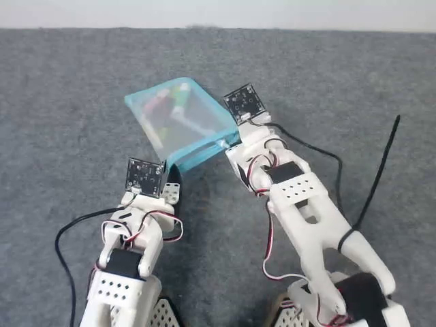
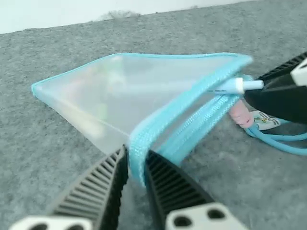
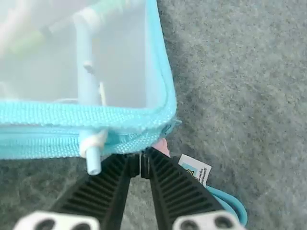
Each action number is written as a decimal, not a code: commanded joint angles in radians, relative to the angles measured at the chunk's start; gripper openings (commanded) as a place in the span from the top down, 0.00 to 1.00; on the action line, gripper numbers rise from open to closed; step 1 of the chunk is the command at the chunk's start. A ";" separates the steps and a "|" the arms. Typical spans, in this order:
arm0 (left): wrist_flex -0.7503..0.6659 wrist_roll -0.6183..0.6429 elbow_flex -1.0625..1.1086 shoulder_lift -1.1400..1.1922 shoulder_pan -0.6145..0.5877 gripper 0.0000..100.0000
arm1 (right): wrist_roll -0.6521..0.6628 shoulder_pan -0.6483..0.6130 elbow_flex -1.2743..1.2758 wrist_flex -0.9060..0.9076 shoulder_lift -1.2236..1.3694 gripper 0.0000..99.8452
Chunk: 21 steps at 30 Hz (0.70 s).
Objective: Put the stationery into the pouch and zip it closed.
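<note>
Grey felt table (image 1: 354, 88) bearing pouch (image 1: 184, 129), stationery (image 1: 170, 105) inside, mouth unzipped. Left claw (image 2: 135, 155) pinched shut on zipper (image 2: 192, 110) end; right claw (image 3: 142, 155) nipped shut at its other end. Risk: protruding pen (image 3: 91, 158) jamming zipper, tearing grip loose.

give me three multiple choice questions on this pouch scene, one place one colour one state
1. Where is the light blue pen?
A) lying beside the pouch
B) inside the pouch, one end poking past the zipper
C) under the pouch
2. What colour is the zipper trim?
A) red
B) black
C) light blue
3. The left gripper is:
A) shut on the pouch's zipper edge
B) wide open
C) hovering clear of the pouch
Answers: 1 B, its end juts out past the zipper; 2 C, both wrist views show it; 3 A, it clamps the trim.
</note>
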 commanded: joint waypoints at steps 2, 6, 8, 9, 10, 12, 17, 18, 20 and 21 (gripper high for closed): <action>0.020 0.005 -0.077 -0.012 0.000 0.99 | -0.018 -0.016 -0.063 0.008 -0.039 0.99; 0.020 -0.008 -0.077 -0.012 0.000 0.99 | 0.043 -0.111 -0.063 0.102 -0.048 0.99; 0.020 -0.020 -0.077 -0.012 0.000 0.99 | 0.101 -0.154 -0.063 0.119 -0.067 0.99; 0.021 -0.020 -0.077 -0.012 0.000 0.99 | 0.117 -0.159 -0.063 0.125 -0.081 0.99; 0.021 -0.021 -0.076 -0.012 0.000 0.99 | 0.117 -0.159 -0.061 0.131 -0.094 0.99; 0.021 -0.021 -0.076 -0.012 0.000 0.99 | 0.118 -0.156 -0.061 0.151 -0.128 0.99; 0.021 -0.021 -0.076 -0.012 0.000 0.99 | 0.126 -0.159 -0.061 0.196 -0.211 0.95; 0.021 -0.021 -0.076 -0.012 0.000 0.99 | 0.126 -0.157 -0.063 0.199 -0.228 0.92; 0.021 -0.021 -0.076 -0.012 0.000 0.99 | 0.127 -0.156 -0.063 0.211 -0.262 0.85; 0.021 -0.021 -0.076 -0.012 0.000 0.99 | 0.127 -0.160 -0.063 0.219 -0.274 0.83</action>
